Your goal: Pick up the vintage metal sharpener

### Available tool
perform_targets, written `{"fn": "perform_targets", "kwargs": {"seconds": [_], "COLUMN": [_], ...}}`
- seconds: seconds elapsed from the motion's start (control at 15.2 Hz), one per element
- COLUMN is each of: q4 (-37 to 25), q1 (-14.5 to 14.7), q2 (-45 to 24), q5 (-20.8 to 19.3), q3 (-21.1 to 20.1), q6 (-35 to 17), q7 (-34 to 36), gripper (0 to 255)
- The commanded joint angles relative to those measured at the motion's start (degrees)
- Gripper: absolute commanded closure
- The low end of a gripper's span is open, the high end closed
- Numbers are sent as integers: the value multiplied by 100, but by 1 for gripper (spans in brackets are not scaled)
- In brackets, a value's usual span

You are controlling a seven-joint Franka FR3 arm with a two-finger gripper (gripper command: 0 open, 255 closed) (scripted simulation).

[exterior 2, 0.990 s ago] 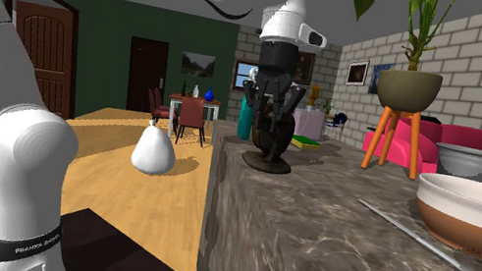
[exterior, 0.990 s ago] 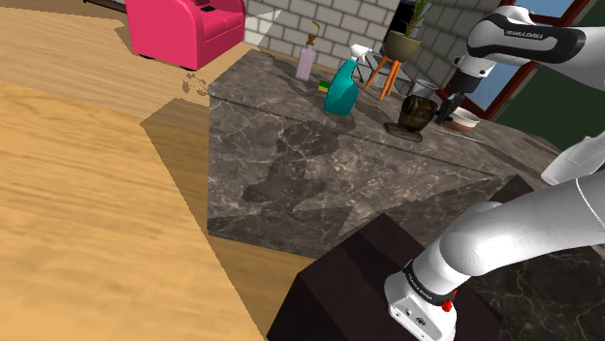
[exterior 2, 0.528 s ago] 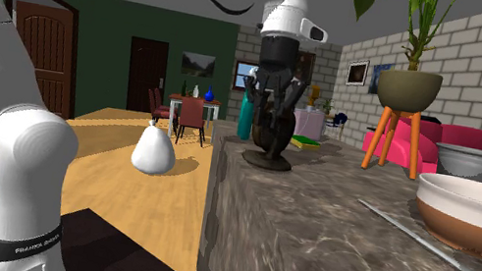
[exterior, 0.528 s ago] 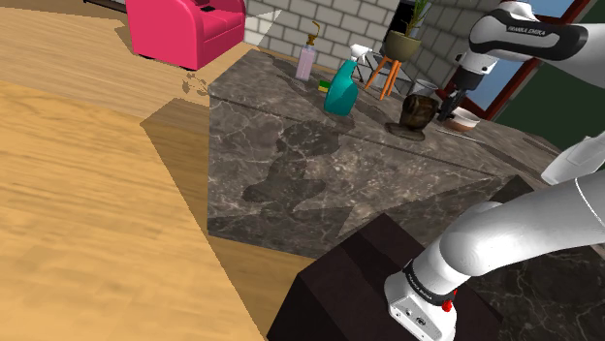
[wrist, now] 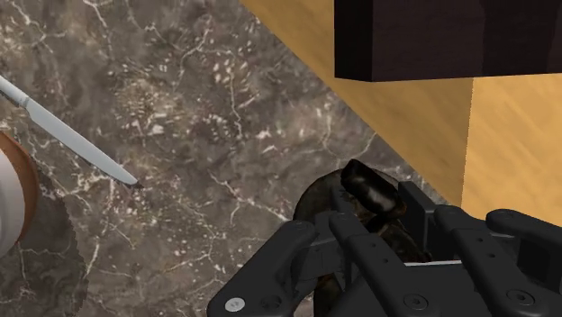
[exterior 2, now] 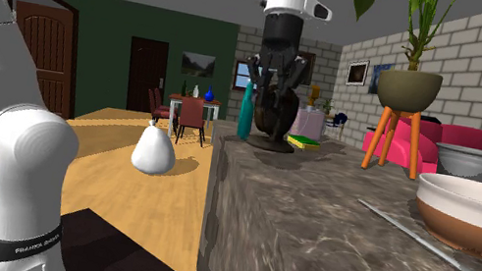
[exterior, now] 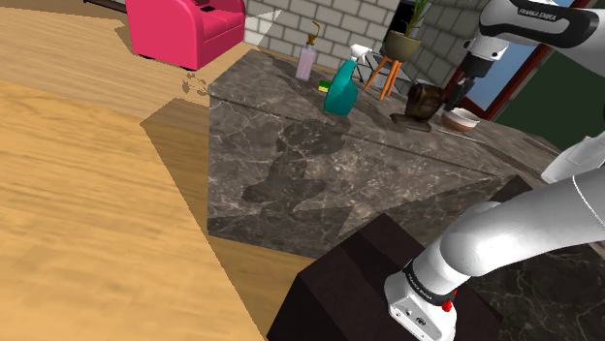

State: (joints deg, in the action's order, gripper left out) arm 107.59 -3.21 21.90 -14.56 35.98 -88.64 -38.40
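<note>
Evidently the gripper [exterior 2: 272, 100] is clamped on the dark sharpener [exterior 2: 276, 135], upper middle of the second exterior view, low over the marble table [exterior 2: 313, 231]. I cannot tell whether they touch. It looks heavy, rigid and glossy, probably slippery, so gripping the upper body above the broad base seems soundest.

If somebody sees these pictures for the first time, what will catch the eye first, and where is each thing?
First comes the black pincer, shut on a dark sharpener over the dark marble counter. Next is the bright pink armchair on the wooden floor, at the shoulder view's top left. The teal spray bottle also stands out, upright on the counter not far from the sharpener.
</note>
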Motion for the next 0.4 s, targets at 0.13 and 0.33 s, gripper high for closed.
{"fn": "perform_targets", "kwargs": {"seconds": [0.13,0.33], "q4": [-415,-533], "q1": [32,41], "q2": [-110,-144], "q5": [60,77], "q3": [0,1], "q6": [306,392], "q7": [-65,-83], "gripper": [255,255]}}
